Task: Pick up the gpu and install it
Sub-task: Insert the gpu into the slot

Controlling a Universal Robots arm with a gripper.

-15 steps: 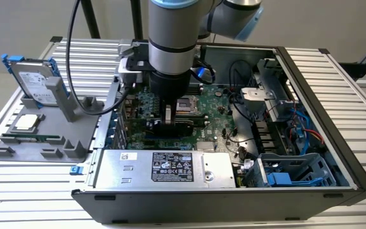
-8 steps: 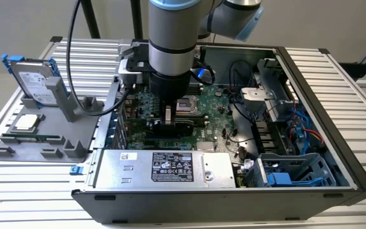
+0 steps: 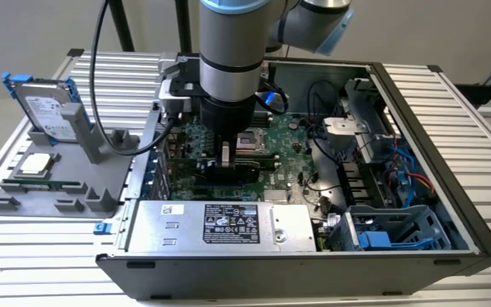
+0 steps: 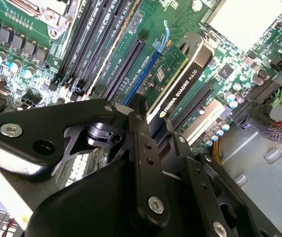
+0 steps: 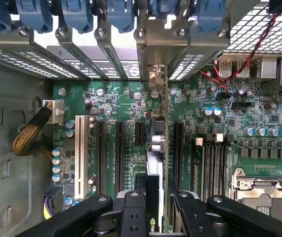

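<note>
The gpu [image 3: 243,171] stands on edge inside the open computer case [image 3: 450,160], low over the green motherboard [image 3: 288,173]. My gripper [image 3: 228,157] reaches straight down from above and is shut on it. In the second wrist view the gpu [image 4: 180,74] shows its green board and black shroud, with its lower edge along a long blue slot [image 4: 140,76] and my gripper [image 4: 155,126] clamped on the near end. In the first wrist view the gpu [image 5: 154,163] is seen edge-on between black slots. Its far end lies by the rear bracket openings [image 5: 155,74], and the gripper [image 5: 155,197] pinches it.
A silver power supply [image 3: 220,227] fills the case's front. The processor socket [image 3: 254,139] lies just beyond the gripper, and cables [image 3: 331,96] and a blue drive cage [image 3: 382,233] sit at the exterior view's right. A hard drive with blue rails [image 3: 45,105] stands on a grey fixture [image 3: 23,201] outside.
</note>
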